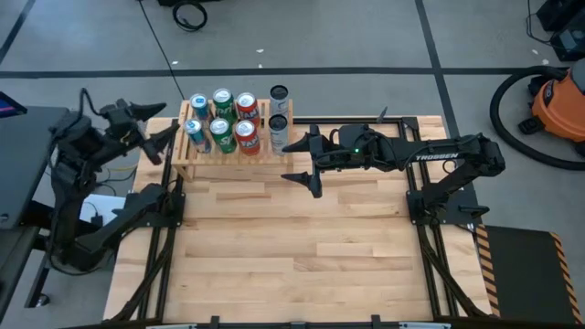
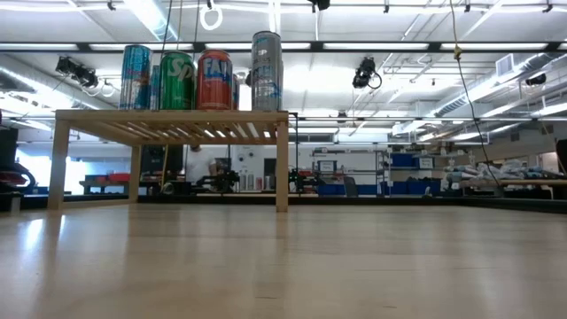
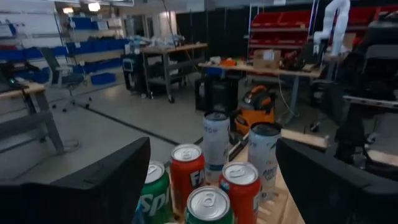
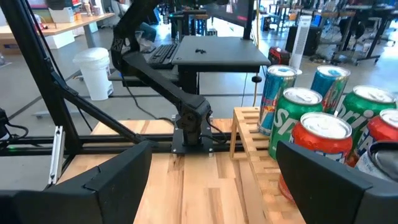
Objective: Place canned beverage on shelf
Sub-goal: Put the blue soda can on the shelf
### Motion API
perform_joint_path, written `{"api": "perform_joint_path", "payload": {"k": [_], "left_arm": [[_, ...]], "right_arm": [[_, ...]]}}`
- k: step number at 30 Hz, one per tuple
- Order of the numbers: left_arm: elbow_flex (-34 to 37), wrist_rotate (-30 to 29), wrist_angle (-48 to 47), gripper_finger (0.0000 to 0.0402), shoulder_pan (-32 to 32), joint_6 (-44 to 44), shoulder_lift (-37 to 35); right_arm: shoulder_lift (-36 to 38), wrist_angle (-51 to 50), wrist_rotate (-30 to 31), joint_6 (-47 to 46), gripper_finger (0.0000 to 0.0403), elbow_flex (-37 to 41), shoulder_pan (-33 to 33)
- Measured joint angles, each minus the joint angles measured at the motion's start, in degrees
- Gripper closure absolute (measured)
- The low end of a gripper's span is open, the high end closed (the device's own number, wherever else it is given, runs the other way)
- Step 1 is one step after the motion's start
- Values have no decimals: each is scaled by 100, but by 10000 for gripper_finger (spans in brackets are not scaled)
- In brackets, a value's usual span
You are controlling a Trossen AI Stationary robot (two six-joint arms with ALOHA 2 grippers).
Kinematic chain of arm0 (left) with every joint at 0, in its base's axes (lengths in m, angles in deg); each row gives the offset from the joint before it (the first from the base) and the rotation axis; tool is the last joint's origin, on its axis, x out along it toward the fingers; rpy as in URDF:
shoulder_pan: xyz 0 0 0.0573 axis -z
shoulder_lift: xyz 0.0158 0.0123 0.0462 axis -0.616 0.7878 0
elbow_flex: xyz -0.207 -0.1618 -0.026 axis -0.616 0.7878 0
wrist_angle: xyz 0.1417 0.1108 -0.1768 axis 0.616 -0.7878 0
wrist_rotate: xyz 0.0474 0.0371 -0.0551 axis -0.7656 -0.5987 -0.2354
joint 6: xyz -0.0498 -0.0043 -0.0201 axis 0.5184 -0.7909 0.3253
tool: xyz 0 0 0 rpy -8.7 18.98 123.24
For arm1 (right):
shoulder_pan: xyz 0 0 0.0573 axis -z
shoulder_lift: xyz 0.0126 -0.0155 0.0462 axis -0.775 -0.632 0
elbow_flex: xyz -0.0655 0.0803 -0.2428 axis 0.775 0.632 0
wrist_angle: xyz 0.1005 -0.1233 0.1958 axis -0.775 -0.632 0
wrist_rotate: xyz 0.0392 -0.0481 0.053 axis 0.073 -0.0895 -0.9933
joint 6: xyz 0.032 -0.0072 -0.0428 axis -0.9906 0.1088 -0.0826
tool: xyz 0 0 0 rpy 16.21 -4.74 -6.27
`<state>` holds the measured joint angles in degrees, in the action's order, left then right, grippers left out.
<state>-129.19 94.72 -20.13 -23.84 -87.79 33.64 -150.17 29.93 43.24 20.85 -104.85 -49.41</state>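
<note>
Shelf [image 1: 230,157] at table's [image 1: 292,247] far edge.

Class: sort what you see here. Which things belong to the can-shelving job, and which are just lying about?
Job: shelf, cans, right gripper open beside the shelf, left gripper open.

Lying about: orange vacuum, floor cable.

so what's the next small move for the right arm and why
Probably draw the right gripper back from the shelf: its fingers are open and empty, eight cans already stand on the rack, and the table shows no can left.
</note>
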Motion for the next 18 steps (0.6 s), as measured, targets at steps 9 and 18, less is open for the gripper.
{"api": "perform_joint_path", "payload": {"k": [9, 18], "left_arm": [[13, -8, 85, 53, 0, 644, -487], [513, -820, 76, 53, 0, 918, -1052]], "right_arm": [[2, 469, 127, -293, 48, 0, 131], [396, 342, -439, 19, 48, 4, 327]]}}
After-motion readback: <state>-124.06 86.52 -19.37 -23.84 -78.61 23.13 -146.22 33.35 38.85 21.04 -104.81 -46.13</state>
